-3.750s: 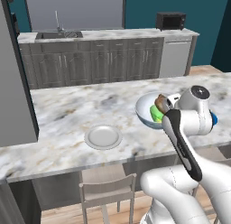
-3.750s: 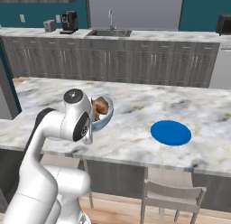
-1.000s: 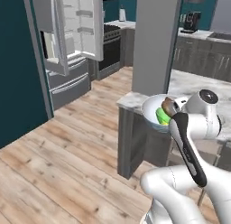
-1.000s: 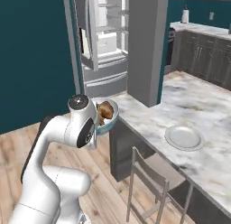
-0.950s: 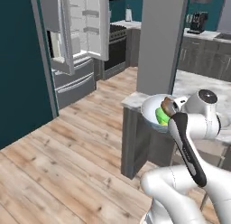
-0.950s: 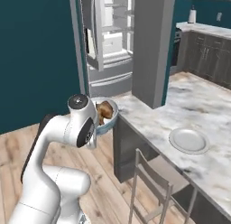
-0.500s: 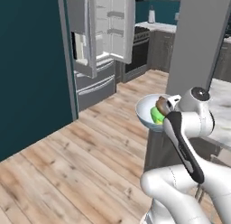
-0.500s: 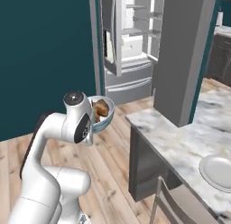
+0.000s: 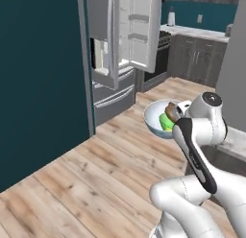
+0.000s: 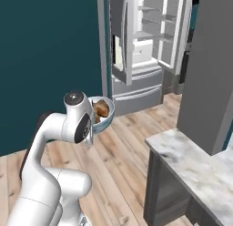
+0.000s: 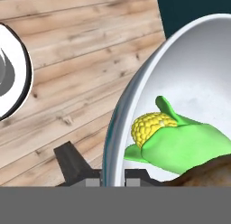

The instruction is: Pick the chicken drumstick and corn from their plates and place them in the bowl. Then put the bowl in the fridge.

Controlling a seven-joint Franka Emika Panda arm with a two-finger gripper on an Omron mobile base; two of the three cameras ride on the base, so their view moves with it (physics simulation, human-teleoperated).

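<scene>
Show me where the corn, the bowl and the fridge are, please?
corn (image 11: 155,126), hand view, on its yellow kernels.
bowl (image 9: 154,118), left base view, on its whitish inner wall.
fridge (image 10: 136,90), right base view, on its grey lower drawer front.

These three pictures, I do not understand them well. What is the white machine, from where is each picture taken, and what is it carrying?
The white machine is a robot arm on a driving base, in a rendered kitchen. Two pictures come from cameras on the base, behind the arm to its left and right. The third comes from a camera on the hand, looking along the gripper.

The gripper is shut on the rim of a deep, glossy, pale blue-grey bowl, held above the wooden floor. Inside lie a light green corn cob in its husk and a reddish-brown chicken drumstick.

Ahead stands the tall grey fridge, doors open. A marble counter shows in the right base view.
</scene>
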